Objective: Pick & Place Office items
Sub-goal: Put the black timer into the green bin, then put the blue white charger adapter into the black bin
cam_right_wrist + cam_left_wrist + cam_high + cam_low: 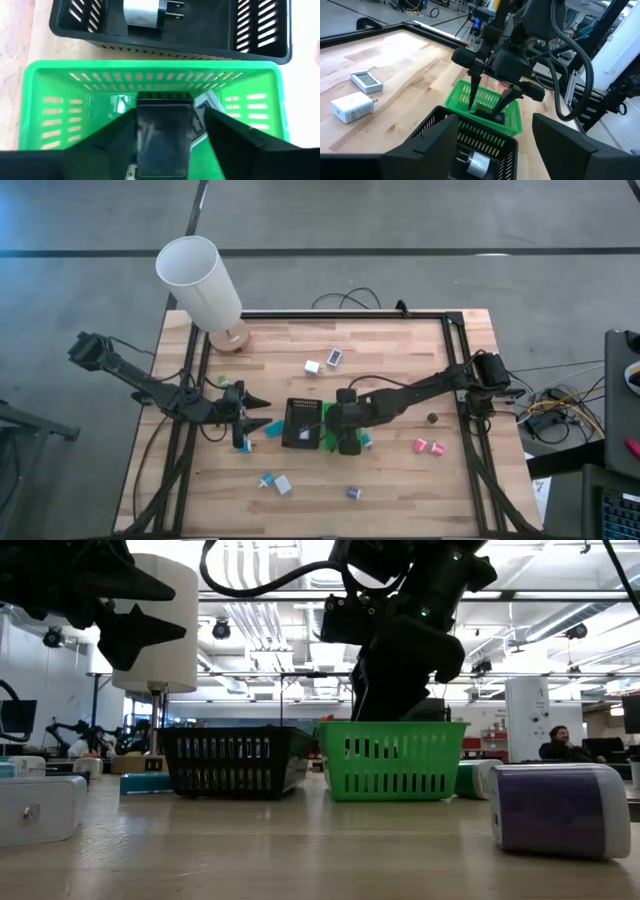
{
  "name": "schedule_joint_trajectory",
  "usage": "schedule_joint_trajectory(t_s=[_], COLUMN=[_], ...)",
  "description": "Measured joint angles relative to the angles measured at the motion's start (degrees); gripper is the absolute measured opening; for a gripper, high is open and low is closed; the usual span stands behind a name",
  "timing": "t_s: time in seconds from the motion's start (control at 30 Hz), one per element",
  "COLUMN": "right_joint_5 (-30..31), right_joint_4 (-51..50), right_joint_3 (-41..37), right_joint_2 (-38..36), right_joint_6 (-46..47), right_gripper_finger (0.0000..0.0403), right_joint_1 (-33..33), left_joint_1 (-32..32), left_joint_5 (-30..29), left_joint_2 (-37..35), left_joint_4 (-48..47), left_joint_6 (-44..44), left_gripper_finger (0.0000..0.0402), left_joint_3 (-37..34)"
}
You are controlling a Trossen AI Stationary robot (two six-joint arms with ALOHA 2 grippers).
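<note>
Office items lie scattered over a pale wooden table (400,470) framed by black rails, seen from above on a grey concrete floor. A white charger (313,367) and a small clock (334,357) sit near the far side, two pink pieces (428,446) to the right, a purple piece (354,493) and a teal-and-white pair (276,482) at the near edge. A white lamp (200,280) stands at the far left corner. The black tray (302,423) and green tray (328,427) sit side by side mid-table. The left gripper (250,413) hangs just left of the black tray; the right gripper (347,430) is over the green one.

Low view: the table runs level into a workshop hall with ceiling lights and a seated person far right. The purple piece (560,808) lies on its side close to the camera, long axis across the picture.

Left wrist view: the left fingers (427,150) stand apart with nothing between them, over the black tray, where a white plug (476,162) lies. The right gripper (490,102) reaches down into the green tray, fingers spread.

Right wrist view: a black block (164,132) sits in the green tray between the right fingers (235,137) — its long axis points toward the black tray. Gaps show on both sides, so the jaws look released.
</note>
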Motion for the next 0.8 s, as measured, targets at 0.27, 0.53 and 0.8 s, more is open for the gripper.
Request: schedule_joint_trajectory(t_s=[0.27,0.53,0.8], right_joint_5=[0.0,0.2,9.4], right_joint_4=[-1.2,-7.7,-9.1], right_joint_3=[0.6,0.8,-1.6], right_joint_2=[-1.6,-9.7,-21.6], right_joint_6=[0.0,1.5,2.4], right_gripper_finger=[0.035,0.0364,0.0366], right_joint_1=[0.0,0.0,2.5], left_joint_1=[0.0,0.0,0.0], left_joint_5=[-0.1,-0.1,0.3], left_joint_2=[0.0,0.0,0.9], left_joint_4=[0.0,0.0,-1.2], left_joint_6=[0.0,0.0,-0.3], left_gripper_finger=[0.0261,0.0262,0.0262], left_joint_3=[0.0,0.0,0.5])
